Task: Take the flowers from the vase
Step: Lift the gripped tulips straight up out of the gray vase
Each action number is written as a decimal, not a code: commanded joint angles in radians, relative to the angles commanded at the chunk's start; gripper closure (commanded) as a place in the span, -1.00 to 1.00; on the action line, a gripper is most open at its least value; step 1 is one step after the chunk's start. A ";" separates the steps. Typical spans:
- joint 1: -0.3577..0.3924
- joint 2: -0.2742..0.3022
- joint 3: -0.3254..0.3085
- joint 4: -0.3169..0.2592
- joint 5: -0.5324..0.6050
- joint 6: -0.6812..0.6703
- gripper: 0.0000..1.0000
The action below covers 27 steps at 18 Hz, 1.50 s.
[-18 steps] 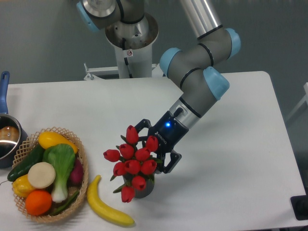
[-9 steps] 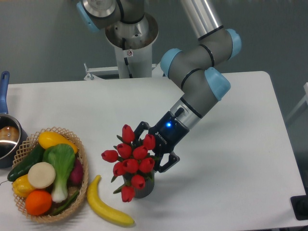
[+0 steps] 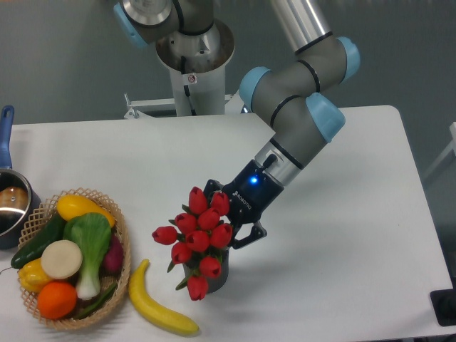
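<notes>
The flowers (image 3: 198,239), red tulip buds with green leaves, stand in the vase (image 3: 216,276), a small dark ribbed cup at the table's front centre. They lean a little toward the front left. My gripper (image 3: 226,212) reaches in from the upper right at bud height. One finger shows above the bunch and the other at its right side. The fingertips are hidden behind the buds, so whether they press on the bunch does not show.
A banana (image 3: 158,306) lies just left of the vase. A wicker basket (image 3: 122,235) of produce sits at the front left. A steel pot (image 3: 13,203) with a blue handle stands at the left edge. The white table (image 3: 356,249) ends close in front of the vase.
The gripper hardly moved, but its fingers began to close. The bouquet barely moved; the vase stays on the table.
</notes>
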 joint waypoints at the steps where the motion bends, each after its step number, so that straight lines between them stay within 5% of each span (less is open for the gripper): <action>1: 0.000 0.009 0.000 0.000 0.000 -0.020 0.02; 11: 0.002 0.106 0.032 0.000 -0.064 -0.195 0.02; 27: 0.031 0.141 0.238 0.000 -0.087 -0.345 0.01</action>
